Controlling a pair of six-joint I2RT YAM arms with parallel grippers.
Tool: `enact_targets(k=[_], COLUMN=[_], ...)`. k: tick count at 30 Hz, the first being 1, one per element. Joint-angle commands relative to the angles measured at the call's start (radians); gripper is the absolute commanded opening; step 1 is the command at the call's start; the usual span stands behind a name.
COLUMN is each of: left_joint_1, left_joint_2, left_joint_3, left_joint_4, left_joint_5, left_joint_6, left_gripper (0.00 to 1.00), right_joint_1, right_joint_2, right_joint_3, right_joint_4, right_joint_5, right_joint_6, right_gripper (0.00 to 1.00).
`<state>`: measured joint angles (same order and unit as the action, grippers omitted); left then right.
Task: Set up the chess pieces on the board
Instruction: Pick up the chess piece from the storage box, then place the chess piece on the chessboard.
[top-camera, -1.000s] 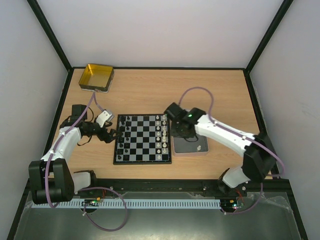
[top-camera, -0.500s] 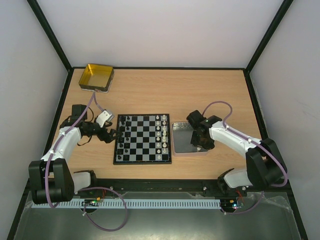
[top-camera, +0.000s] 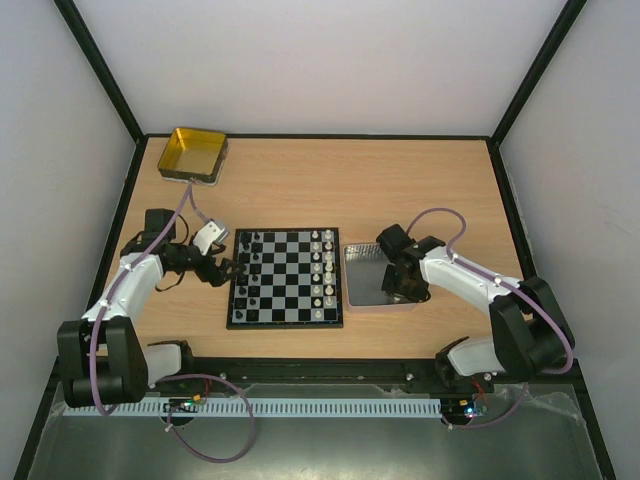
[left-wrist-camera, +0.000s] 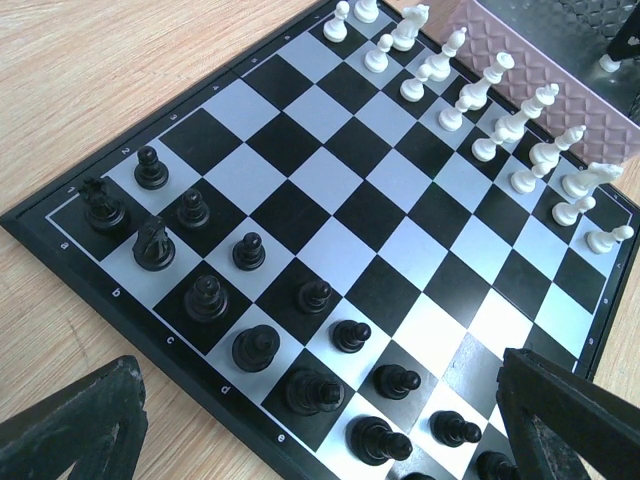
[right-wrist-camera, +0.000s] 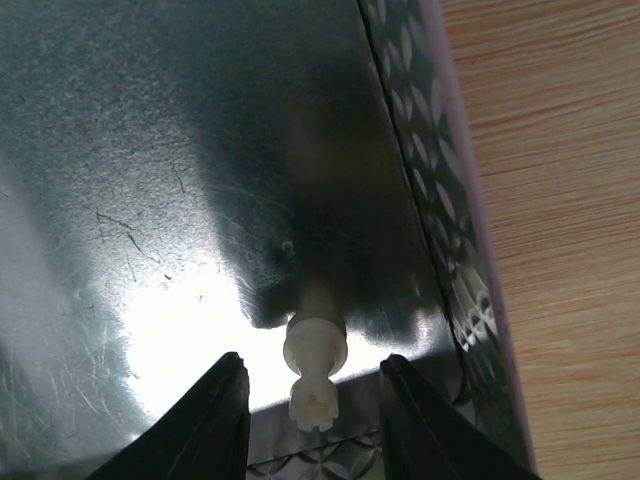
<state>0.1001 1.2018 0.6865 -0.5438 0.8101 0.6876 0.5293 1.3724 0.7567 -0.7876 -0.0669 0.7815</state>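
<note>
Board (left-wrist-camera: 330, 190) lies flat on a pale woodgrain table (top-camera: 330, 180), just below and ahead of the left claw (left-wrist-camera: 320, 400). Plain white walls (top-camera: 320, 60) with black corner posts close the space. That claw hangs wide open and holds nothing; the black chess pieces (left-wrist-camera: 250, 250) stand nearest it, the white ones along the board's far edge. The right claw (right-wrist-camera: 312, 358) is partly open, its dark fingers either side of a cream rook-shaped piece (right-wrist-camera: 315, 365), with a gap on both sides. Beneath it is a scratched, shiny metal tray (right-wrist-camera: 150, 150) with a diamond-embossed wall. Well beyond the left claw sits a square yellow tin (top-camera: 193, 153).
</note>
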Motion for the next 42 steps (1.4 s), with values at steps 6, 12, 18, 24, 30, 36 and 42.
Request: enact_targets(k=[6,12,18,24,30,36,42], left_joint_1=[-0.004,-0.003,-0.003,-0.003,-0.003,-0.005,-0.005], left_joint_2=[0.012,0.009,0.012,0.023,0.03,0.031,0.032], left_joint_3=[-0.005,-0.005,-0.006,-0.004,-0.002,-0.002,-0.001], left_joint_4=[-0.004,-0.003,-0.002,-0.001,-0.001,0.0,0.008], left_joint_5=[0.012,0.012,0.01,0.011,0.01,0.009,0.003], left_joint_6=[0.001,-0.001,-0.004,-0.006,-0.005,-0.007,-0.015], left_gripper=[0.95,0.95,0.95,0.95,0.95,0.95,0.95], right_joint_1=[-0.009,-0.011,-0.011,-0.001,0.17,0.386,0.507], right_joint_2=[-0.012,-0.014,-0.025,-0.026,-0.013,0.04,0.11], right_joint_3=[-0.038,-0.007,0.111,0.208,0.269,0.291,0.293], right_joint_4=[0.024,0.004,-0.076,-0.127,-0.147,-0.112,-0.063], right_joint_5=[0.006,0.032,0.093,0.099,0.076,0.043,0.01], right_joint_6=[0.002,-0.003,-0.028,-0.041,0.061,0.179,0.218], right_gripper=[0.08,0.02,0.02,0.02,0.02,0.02,0.02])
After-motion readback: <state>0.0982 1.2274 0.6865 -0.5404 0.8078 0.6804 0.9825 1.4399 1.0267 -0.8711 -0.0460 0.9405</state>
